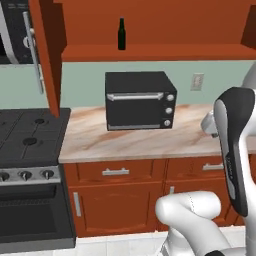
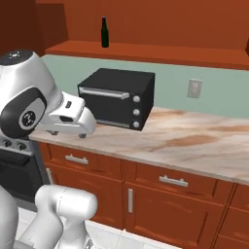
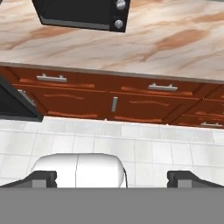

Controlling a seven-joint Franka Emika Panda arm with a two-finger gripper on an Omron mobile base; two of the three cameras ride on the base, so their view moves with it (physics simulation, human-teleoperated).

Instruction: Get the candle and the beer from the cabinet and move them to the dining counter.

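The beer [image 1: 121, 34] [image 2: 104, 32], a slim dark bottle, stands upright on the bottom shelf of the open cabinet [image 1: 150, 52], whose door [image 1: 47, 50] is swung out to the left. The candle is out of view, and so is the dining counter. My gripper [image 3: 112, 178] is open, its two dark fingertips [image 3: 41, 178] set wide apart with nothing between them. It hangs in front of the kitchen counter, well below the shelf, and points down at the floor and the drawer fronts.
A black toaster oven [image 1: 140, 100] [image 2: 119, 97] sits on the marbled counter [image 1: 150, 137] directly under the beer. A stove [image 1: 30, 135] is to the left, with a microwave [image 1: 15, 30] above it. Drawers and low doors [image 3: 113, 94] line the counter's front.
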